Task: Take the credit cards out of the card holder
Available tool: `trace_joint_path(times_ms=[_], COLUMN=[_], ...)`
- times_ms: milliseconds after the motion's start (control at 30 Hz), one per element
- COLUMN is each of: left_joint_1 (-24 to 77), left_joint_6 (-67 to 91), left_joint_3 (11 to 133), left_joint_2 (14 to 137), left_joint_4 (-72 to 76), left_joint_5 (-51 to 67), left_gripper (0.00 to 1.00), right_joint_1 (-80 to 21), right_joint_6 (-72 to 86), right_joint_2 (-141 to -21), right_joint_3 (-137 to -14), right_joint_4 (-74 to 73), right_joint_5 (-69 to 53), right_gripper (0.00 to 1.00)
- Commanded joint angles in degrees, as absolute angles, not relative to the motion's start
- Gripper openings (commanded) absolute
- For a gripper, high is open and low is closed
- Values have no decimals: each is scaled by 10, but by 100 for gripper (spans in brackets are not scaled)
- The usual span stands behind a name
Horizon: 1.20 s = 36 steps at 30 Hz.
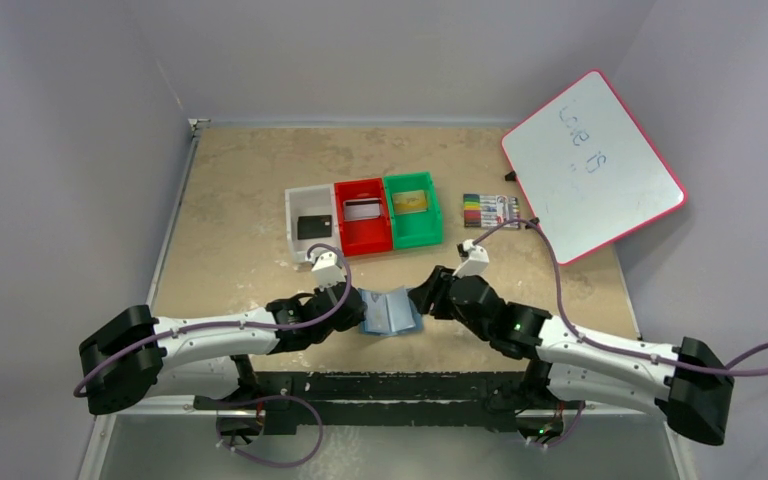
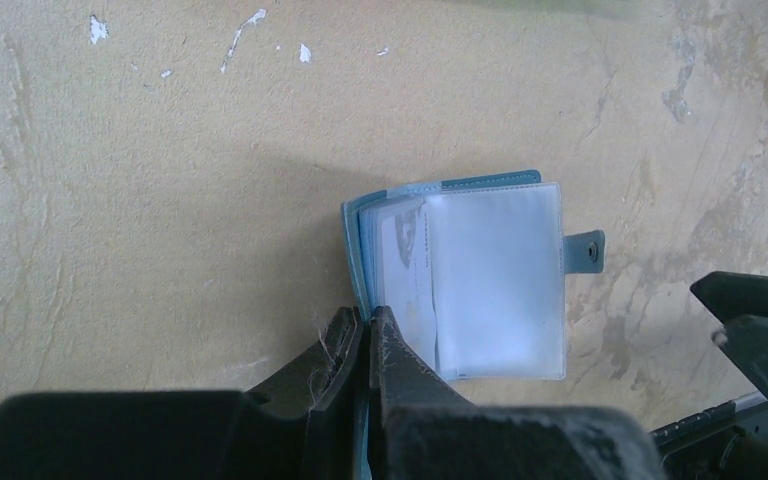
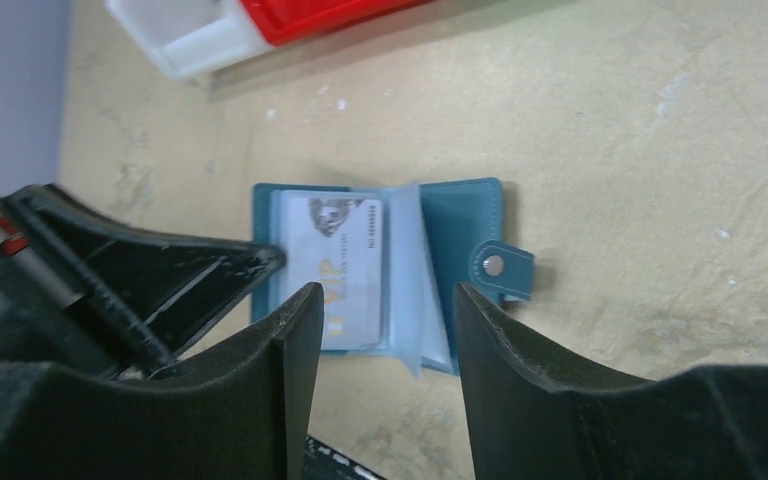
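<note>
card holder (image 3: pixel 465 225) open, left gripper (image 2: pixel 367 320) clenched seemingly on its cover edge, right gripper (image 3: pixel 385 292) released above, card (image 3: pixel 345 265) inside

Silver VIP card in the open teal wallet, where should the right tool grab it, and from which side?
Probably its edge beside the fold, coming from above on the fold side. The pale silver plastic VIP card lies flat in the open teal folding wallet, whose outer left edge the left tool clamps. The pocket's mouth is unclear.
</note>
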State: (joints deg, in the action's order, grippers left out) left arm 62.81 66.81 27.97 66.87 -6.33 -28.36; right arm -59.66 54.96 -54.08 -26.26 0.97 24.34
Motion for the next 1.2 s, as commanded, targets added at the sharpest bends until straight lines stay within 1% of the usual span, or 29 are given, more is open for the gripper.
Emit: trace_joint_path(times_ms=[0, 167, 333, 433, 600, 667, 733, 767, 800, 833, 900, 967, 1067, 1167], left_joint_1=[632, 631, 632, 632, 632, 632, 632, 632, 632, 632, 632, 632, 631, 632], left_joint_6=[660, 659, 661, 661, 662, 662, 664, 667, 668, 669, 672, 673, 670, 663], left_joint_3=[301, 301, 301, 301, 299, 298, 298, 299, 300, 301, 305, 308, 308, 308], left_joint_2=[672, 671, 675, 677, 673, 672, 673, 674, 675, 677, 681, 680, 680, 680], left_joint_4=[-47, -47, -45, -46, -51, -54, -60, -68, -75, -80, -95, -98, -91, -80], left_joint_5=[-281, -281, -280, -279, -280, -282, -287, -293, -297, -301, -308, -309, -305, -296], left_gripper=[0, 0, 0, 0, 0, 0, 0, 4, 12, 17, 23, 30, 37, 40], right_joint_1=[-596, -596, -596, -596, -595, -595, -594, -593, -592, -590, -589, -587, -577, -563], right_joint_6=[512, 480, 457, 461, 473, 489, 494, 497, 503, 509, 527, 543, 554, 568], right_joint_2=[-498, -536, -643, -706, -773, -788, -795, -796, -796, -794, -786, -780, -784, -794], right_joint_3=[-239, -249, -284, -297, -313, -325, -320, -316, -310, -302, -281, -256, -235, -220], right_joint_4=[104, 168, 195, 210, 208, 166, 155, 155, 160, 167, 188, 220, 260, 295], right_joint_5=[191, 121, 52, 31, 46, 85, 112, 117, 118, 118, 119, 114, 89, 62], right_gripper=[52, 47, 45, 44, 40, 39, 39, 39, 39, 37, 34, 32, 32, 33])
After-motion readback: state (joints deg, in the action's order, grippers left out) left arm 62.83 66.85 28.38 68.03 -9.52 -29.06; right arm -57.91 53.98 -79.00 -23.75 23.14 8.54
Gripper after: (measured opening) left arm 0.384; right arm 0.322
